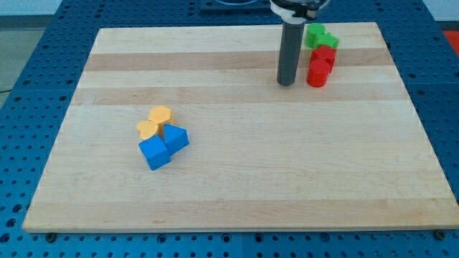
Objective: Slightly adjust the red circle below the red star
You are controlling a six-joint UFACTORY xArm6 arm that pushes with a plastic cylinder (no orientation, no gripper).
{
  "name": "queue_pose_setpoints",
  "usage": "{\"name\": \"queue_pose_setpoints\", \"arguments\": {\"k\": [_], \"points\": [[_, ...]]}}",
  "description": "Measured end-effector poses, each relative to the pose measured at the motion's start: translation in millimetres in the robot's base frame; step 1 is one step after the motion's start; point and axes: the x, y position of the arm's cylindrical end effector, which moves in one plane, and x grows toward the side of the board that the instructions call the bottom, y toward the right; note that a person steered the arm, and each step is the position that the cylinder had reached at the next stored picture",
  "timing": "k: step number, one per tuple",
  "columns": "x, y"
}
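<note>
The red circle stands near the view's top right, touching the underside of the red star. My tip rests on the board just left of the red circle, a small gap apart from it. Two green blocks, one star-like and one beside it, sit directly above the red star, touching it.
Left of centre is a cluster: a yellow hexagon-like block, a yellow heart-like block, a blue cube and a blue triangle-like block. The wooden board lies on a blue pegboard table.
</note>
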Motion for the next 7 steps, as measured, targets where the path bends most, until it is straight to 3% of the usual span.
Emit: {"name": "queue_pose_setpoints", "arguments": {"k": [4, 6, 7], "points": [[18, 43], [4, 9], [-3, 23]]}}
